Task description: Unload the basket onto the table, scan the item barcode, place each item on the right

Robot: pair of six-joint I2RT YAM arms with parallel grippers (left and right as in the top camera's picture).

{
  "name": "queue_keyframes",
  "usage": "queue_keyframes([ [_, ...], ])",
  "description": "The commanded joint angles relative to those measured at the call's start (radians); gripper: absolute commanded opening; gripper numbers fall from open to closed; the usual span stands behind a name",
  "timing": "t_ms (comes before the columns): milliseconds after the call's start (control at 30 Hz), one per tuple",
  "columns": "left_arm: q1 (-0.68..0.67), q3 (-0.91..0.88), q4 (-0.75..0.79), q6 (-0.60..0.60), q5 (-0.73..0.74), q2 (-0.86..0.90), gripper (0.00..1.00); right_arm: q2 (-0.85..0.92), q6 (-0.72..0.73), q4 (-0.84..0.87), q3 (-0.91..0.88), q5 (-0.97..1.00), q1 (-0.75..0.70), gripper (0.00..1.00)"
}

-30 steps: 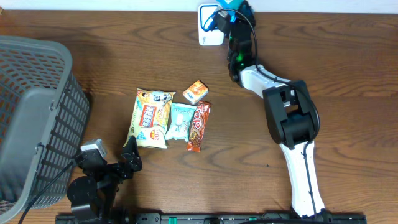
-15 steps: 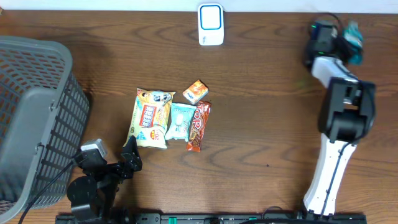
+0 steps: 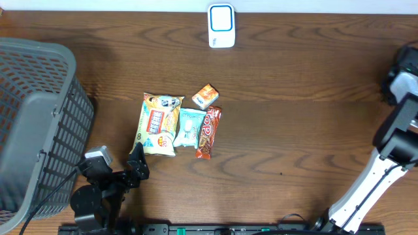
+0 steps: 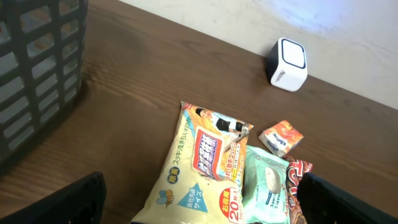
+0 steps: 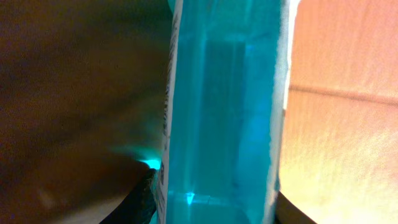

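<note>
A translucent teal-blue item fills the right wrist view, standing upright between the jaws of my right gripper, which is shut on it. One dark finger shows at its lower left. In the overhead view only the right arm shows at the right edge; its gripper and the item are out of frame. The white scanner stands at the back centre, also seen from the left wrist as the scanner. My left gripper rests open at the front left, nothing between its fingers.
A yellow packet, a pale teal packet, a red bar and a small orange packet lie mid-table. A grey basket stands at the left edge.
The right arm has swung from the scanner at the back centre to the far right edge, carrying the teal-blue item out of the overhead view. The left arm has not moved.
</note>
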Motion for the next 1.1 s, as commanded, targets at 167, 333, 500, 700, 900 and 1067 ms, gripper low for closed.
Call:
queue_keyframes([
  [167, 0.002, -0.002, 0.003, -0.005, 0.012, -0.003, 0.98, -0.059, 0.114, -0.055, 0.000, -0.095, -0.068, 0.89],
  [333, 0.002, -0.002, 0.003, -0.005, 0.012, -0.003, 0.98, -0.171, 0.113, -0.101, 0.000, -0.291, -0.060, 0.99],
  [500, 0.002, -0.002, 0.003, -0.005, 0.012, -0.003, 0.98, -0.284, 0.113, -0.155, 0.000, -0.564, -0.053, 0.90],
  [700, 0.002, -0.002, 0.003, -0.005, 0.012, -0.003, 0.98, -0.381, 0.156, -0.233, 0.000, -0.851, -0.008, 0.85],
  [900, 0.002, -0.002, 0.003, -0.005, 0.012, -0.003, 0.98, -0.492, 0.529, -0.270, 0.000, -1.608, 0.132, 0.99],
  [1067, 0.002, -0.002, 0.003, -0.005, 0.012, -0.003, 0.98, -0.484, 0.719, -0.411, -0.003, -1.735, 0.402, 0.99],
])
